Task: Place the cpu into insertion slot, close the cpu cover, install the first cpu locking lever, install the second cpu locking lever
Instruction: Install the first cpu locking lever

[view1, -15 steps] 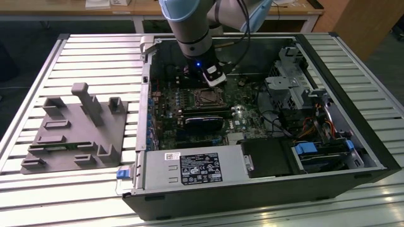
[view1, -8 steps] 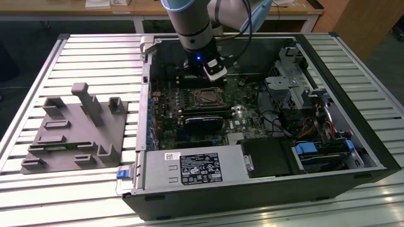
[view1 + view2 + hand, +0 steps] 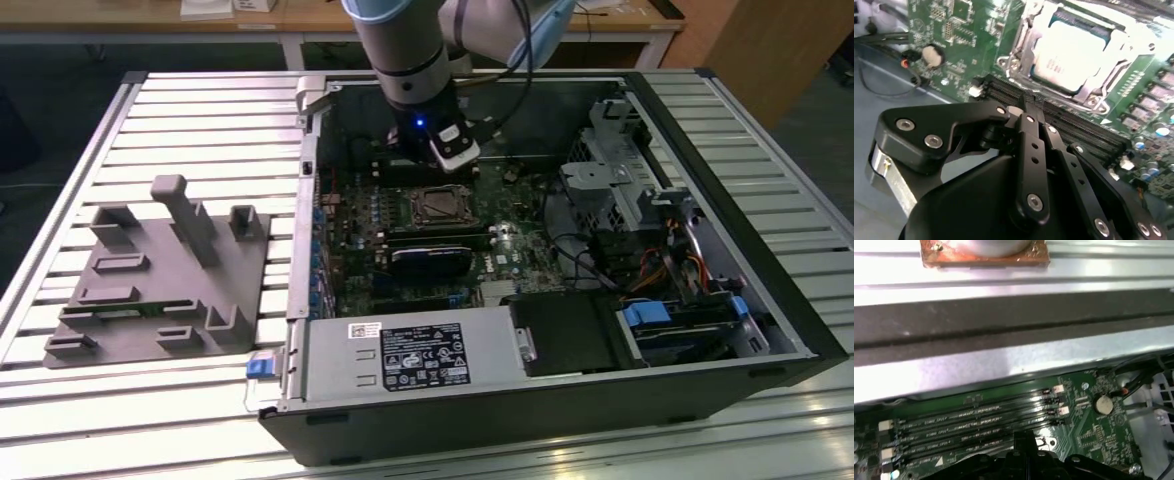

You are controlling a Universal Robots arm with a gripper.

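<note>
Pale silver cpu [image 3: 1069, 55] sits flat in the insertion slot [image 3: 1029, 45], with the cpu cover [image 3: 1094, 92] folded down as a metal frame around its edges, so chip placement and cover closing look done. In the exterior view the socket lies near the middle of the green motherboard [image 3: 501, 215] inside the open computer case [image 3: 747, 330] on the slatted worktop [image 3: 200, 110]. The hand [image 3: 1026, 107] hangs over the memory slots [image 3: 1074, 125], its black fingers pressed together and holding nothing, tip just beside the socket's edge, at about 12 o'clock from it in the exterior view, probably lined up for a locking lever. A grey fixture [image 3: 160, 275] rests at 9 o'clock.
</note>
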